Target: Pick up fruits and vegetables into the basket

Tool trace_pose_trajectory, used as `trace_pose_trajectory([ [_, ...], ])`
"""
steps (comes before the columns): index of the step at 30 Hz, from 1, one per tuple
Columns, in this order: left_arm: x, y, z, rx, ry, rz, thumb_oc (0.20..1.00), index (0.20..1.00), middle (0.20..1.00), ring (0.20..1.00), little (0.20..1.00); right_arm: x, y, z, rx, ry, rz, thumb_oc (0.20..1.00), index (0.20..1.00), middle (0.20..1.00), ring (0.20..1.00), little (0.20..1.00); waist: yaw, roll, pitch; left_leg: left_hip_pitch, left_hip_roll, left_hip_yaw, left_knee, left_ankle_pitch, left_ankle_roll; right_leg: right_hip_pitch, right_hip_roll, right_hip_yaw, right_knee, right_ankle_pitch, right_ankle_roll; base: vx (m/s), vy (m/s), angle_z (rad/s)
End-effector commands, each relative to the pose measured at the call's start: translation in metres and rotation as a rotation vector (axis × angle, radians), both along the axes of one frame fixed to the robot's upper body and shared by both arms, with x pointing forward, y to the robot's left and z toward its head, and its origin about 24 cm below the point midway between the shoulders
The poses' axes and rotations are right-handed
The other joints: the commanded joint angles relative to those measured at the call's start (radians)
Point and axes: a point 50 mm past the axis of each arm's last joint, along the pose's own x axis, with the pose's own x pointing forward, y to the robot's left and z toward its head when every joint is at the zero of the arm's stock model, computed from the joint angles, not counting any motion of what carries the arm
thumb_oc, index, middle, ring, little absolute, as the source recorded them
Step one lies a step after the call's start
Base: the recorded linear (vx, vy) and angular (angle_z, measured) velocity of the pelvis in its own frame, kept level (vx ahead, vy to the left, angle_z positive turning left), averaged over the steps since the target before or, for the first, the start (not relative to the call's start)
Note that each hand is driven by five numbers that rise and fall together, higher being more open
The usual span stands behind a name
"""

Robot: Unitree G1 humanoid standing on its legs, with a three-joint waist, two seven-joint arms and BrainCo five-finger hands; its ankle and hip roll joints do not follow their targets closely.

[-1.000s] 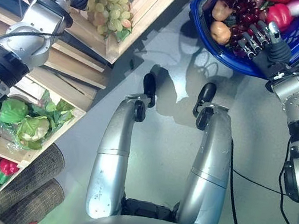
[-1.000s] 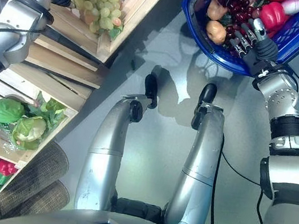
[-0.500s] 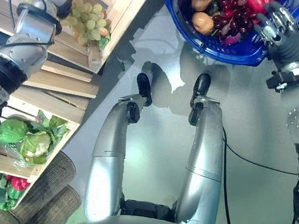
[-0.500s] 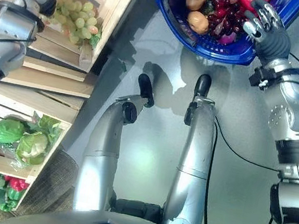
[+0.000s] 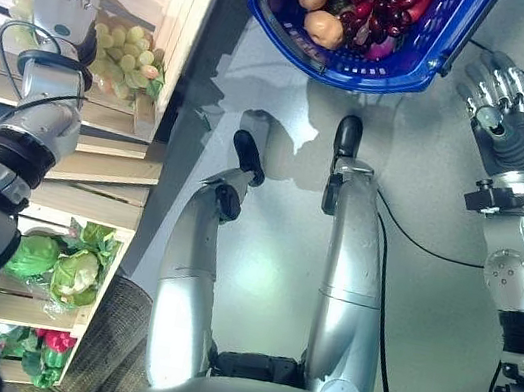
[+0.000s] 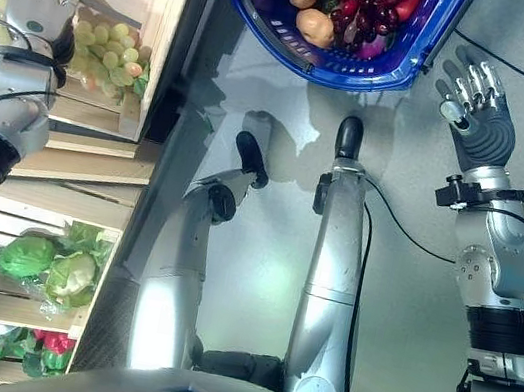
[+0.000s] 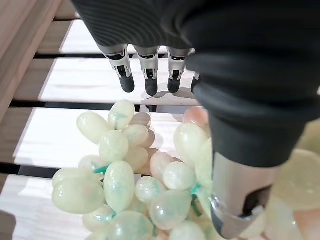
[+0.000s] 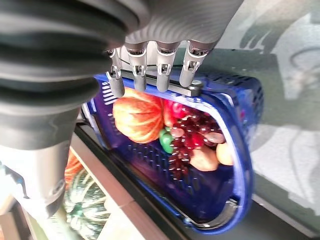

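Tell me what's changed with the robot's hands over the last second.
The right hand has let go of the blue basket's rim and drawn back, open, above the floor. The left hand stayed open over the green grapes in the wooden crate, not gripping them. The basket's contents look unchanged.

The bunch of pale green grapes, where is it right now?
The bunch of pale green grapes lies in the wooden crate on the robot's left, right beside its open left hand.
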Motion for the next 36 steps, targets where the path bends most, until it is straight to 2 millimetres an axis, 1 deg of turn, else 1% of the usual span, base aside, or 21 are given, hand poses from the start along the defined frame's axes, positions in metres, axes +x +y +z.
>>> trace_pose_trajectory([
  [1,-0.034,0.057,-0.069,-0.226,0.209,0.303,1.000,1.000,1.000,1.000,1.000,-0.015,0.004,0.016,0.023,-0.115,0.014,1.000,1.000,1.000,1.000,1.000,-0.068,0.053,-0.043,0.009,-0.025,0.016,-0.055,-0.029,0.029,0.068,0.044,-0.036,-0.051,-0.032,0.081,-0.02,0.031,-0.04],
  [3,-0.040,0.062,-0.081,-0.308,0.202,0.338,1.000,1.000,1.000,1.000,1.000,-0.016,0.005,0.016,0.029,-0.120,0.009,1.000,1.000,1.000,1.000,1.000,-0.066,0.053,-0.043,0.009,-0.027,0.015,-0.059,-0.028,0.031,0.069,0.045,-0.037,-0.056,-0.031,0.080,-0.02,0.032,-0.04],
  [6,-0.043,0.063,-0.090,-0.397,0.222,0.369,1.000,1.000,1.000,1.000,1.000,-0.016,0.008,0.016,0.034,-0.118,0.015,1.000,1.000,1.000,1.000,1.000,-0.067,0.052,-0.043,0.008,-0.029,0.015,-0.059,-0.029,0.033,0.068,0.048,-0.035,-0.057,-0.030,0.080,0.00,0.000,0.00],
  [7,-0.046,0.063,-0.098,-0.478,0.229,0.391,1.000,1.000,1.000,1.000,1.000,-0.016,0.010,0.015,0.034,-0.115,0.015,1.000,1.000,1.000,1.000,1.000,-0.067,0.051,-0.043,0.008,-0.031,0.014,-0.063,-0.029,0.034,0.070,0.049,-0.036,-0.061,-0.031,0.079,0.00,0.000,0.00],
  [8,-0.048,0.063,-0.104,-0.518,0.243,0.405,1.000,1.000,1.000,1.000,1.000,-0.016,0.012,0.014,0.034,-0.113,0.016,1.000,1.000,1.000,1.000,1.000,-0.068,0.050,-0.043,0.010,-0.032,0.014,-0.066,-0.027,0.035,0.072,0.051,-0.035,-0.064,-0.030,0.078,0.00,0.000,0.00],
  [9,-0.049,0.062,-0.108,-0.537,0.259,0.408,1.000,1.000,1.000,1.000,1.000,-0.016,0.013,0.014,0.034,-0.113,0.017,1.000,1.000,1.000,1.000,1.000,-0.068,0.049,-0.043,0.011,-0.033,0.014,-0.067,-0.026,0.035,0.073,0.052,-0.035,-0.065,-0.030,0.078,0.00,0.000,0.00],
  [10,-0.052,0.061,-0.118,-0.582,0.291,0.426,1.000,1.000,1.000,1.000,1.000,-0.016,0.016,0.013,0.032,-0.108,0.017,1.000,1.000,1.000,1.000,1.000,-0.068,0.047,-0.043,0.013,-0.035,0.013,-0.069,-0.025,0.036,0.074,0.054,-0.035,-0.065,-0.030,0.077,0.00,0.000,0.00],
  [12,-0.056,0.060,-0.128,-0.622,0.305,0.436,1.000,1.000,1.000,1.000,1.000,-0.015,0.017,0.012,0.027,-0.098,0.009,1.000,1.000,1.000,1.000,1.000,-0.068,0.046,-0.043,0.020,-0.036,0.015,-0.077,-0.022,0.037,0.082,0.055,-0.035,-0.074,-0.030,0.076,0.00,0.000,0.00],
  [19,-0.064,0.054,-0.149,-0.653,0.296,0.402,1.000,1.000,1.000,1.000,1.000,-0.015,0.023,0.008,0.034,-0.082,0.018,1.000,1.000,1.000,1.000,1.000,-0.064,0.045,-0.043,0.041,-0.042,0.012,-0.092,-0.017,0.039,0.106,0.057,-0.039,-0.091,-0.030,0.071,0.00,0.005,0.00],
  [21,-0.067,0.053,-0.153,-0.616,0.293,0.384,1.000,1.000,1.000,1.000,1.000,-0.017,0.023,0.007,0.034,-0.084,0.019,1.000,1.000,1.000,1.000,1.000,-0.061,0.046,-0.043,0.046,-0.045,0.011,-0.098,-0.015,0.038,0.114,0.059,-0.041,-0.101,-0.029,0.069,0.00,0.000,0.00],
  [23,-0.068,0.052,-0.153,-0.547,0.280,0.362,1.000,1.000,1.000,1.000,1.000,-0.018,0.023,0.006,0.032,-0.089,0.015,1.000,1.000,1.000,1.000,1.000,-0.059,0.047,-0.043,0.048,-0.046,0.010,-0.100,-0.016,0.039,0.116,0.058,-0.042,-0.103,-0.029,0.069,0.00,0.000,0.00],
  [24,-0.068,0.052,-0.151,-0.482,0.274,0.348,0.498,0.498,0.498,0.498,0.498,-0.018,0.023,0.006,0.032,-0.094,0.010,1.000,1.000,1.000,1.000,1.000,-0.057,0.047,-0.043,0.049,-0.046,0.009,-0.101,-0.016,0.040,0.116,0.057,-0.043,-0.103,-0.029,0.068,0.00,0.000,0.00],
  [25,-0.068,0.052,-0.149,-0.441,0.262,0.341,0.200,0.200,0.200,0.200,0.200,-0.019,0.023,0.006,0.029,-0.096,0.007,1.000,1.000,1.000,1.000,1.000,-0.056,0.046,-0.043,0.047,-0.045,0.008,-0.101,-0.016,0.040,0.116,0.057,-0.044,-0.103,-0.029,0.068,0.00,0.000,0.00],
  [30,-0.065,0.050,-0.134,-0.156,0.205,0.255,0.200,0.200,0.200,0.200,0.200,-0.021,0.021,0.005,0.003,-0.123,-0.032,1.000,1.000,1.000,1.000,1.000,-0.049,0.043,-0.043,0.045,-0.042,0.006,-0.099,-0.020,0.042,0.118,0.055,-0.051,-0.109,-0.027,0.066,-0.01,-0.026,0.03],
  [36,-0.066,0.045,-0.127,0.029,0.185,0.196,0.200,0.200,0.200,0.200,0.200,-0.026,0.019,0.007,-0.043,-0.169,-0.079,1.000,1.000,1.000,1.000,1.000,-0.042,0.040,-0.043,0.059,-0.042,0.002,-0.104,-0.023,0.043,0.138,0.053,-0.061,-0.120,-0.029,0.064,-0.01,-0.025,0.02],
])
